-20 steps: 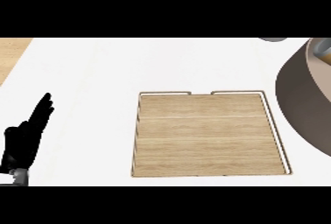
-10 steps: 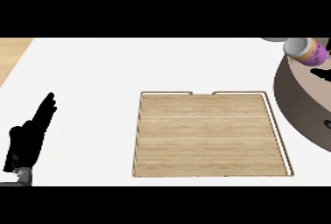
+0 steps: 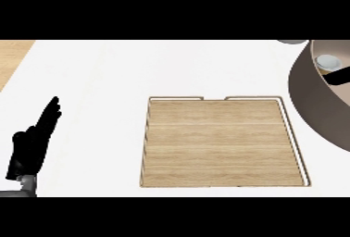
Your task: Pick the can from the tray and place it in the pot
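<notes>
Meanwhile the left hand (image 3: 31, 146) rests at the lower left, fingers straight together, while the can (image 3: 328, 60) sits in the pot (image 3: 315, 106).

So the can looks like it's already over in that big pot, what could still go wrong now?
Two things, judging from here. The can sits inside the pot with a dark part of the right hand close beside it; pulling that hand out carelessly might tip the can or catch the pot's rim. The pot also runs off the view's right edge, so much of what happens there can't be checked. The tray and the resting left hand seem out of harm's way.
</notes>
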Motion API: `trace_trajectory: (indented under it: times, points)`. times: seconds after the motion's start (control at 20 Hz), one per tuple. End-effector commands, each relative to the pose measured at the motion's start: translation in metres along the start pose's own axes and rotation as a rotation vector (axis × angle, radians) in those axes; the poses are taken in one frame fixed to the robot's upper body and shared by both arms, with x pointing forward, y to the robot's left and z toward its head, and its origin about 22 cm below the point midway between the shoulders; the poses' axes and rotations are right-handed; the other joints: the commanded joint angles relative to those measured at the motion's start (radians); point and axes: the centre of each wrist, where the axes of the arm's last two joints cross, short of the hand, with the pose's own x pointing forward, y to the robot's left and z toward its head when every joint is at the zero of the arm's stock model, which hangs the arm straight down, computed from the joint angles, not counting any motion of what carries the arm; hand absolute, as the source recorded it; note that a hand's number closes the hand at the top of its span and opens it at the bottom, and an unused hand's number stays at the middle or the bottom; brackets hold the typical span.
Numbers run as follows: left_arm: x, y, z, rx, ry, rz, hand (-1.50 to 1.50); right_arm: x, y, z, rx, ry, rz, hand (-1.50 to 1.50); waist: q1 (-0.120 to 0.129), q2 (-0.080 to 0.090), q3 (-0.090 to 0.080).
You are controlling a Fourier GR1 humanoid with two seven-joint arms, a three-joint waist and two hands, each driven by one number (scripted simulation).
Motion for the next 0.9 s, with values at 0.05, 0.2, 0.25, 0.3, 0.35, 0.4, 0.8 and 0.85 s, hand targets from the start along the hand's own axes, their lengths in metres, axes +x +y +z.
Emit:
trace_trajectory:
  times: [0.05,0.2,0.25,0.3,0.35,0.4,0.8,0.85]
  points:
    - [-0.004,-0.002,-0.007,0.002,0.009,-0.002,0.0,0.001,-0.004,-0.004,-0.132,-0.12,-0.189,-1.5,-0.013,0.002,0.001]
    - [-0.008,0.007,-0.001,0.017,0.012,-0.001,0.0,0.004,-0.024,-0.006,-0.259,-0.157,-0.402,-1.5,-0.022,-0.005,0.001]
    - [-0.012,0.003,0.001,0.025,0.012,0.012,0.0,0.002,-0.033,-0.004,-0.269,-0.145,-0.442,-1.5,-0.015,-0.002,0.001]
    - [-0.001,-0.008,0.001,0.012,0.004,0.0,0.0,0.001,-0.02,-0.005,-0.255,-0.135,-0.473,-1.5,-0.019,-0.006,0.001]
    - [0.005,0.004,-0.002,0.016,0.021,0.008,0.0,-0.007,-0.032,0.003,-0.275,-0.125,-0.51,-1.5,-0.027,-0.009,0.001]
    - [-0.011,0.013,0.004,0.024,0.008,-0.005,0.0,-0.007,-0.062,0.009,-0.251,-0.124,-0.525,-1.5,-0.023,-0.008,0.0]
    - [-0.016,0.005,0.007,0.037,0.001,-0.001,0.0,-0.049,-0.088,0.062,-0.125,-0.077,-0.644,-1.5,-0.03,-0.008,0.0]
    - [0.004,0.007,-0.002,0.007,0.0,0.005,0.0,-0.056,-0.075,0.066,-0.134,-0.075,-0.641,-1.5,-0.015,-0.001,0.002]
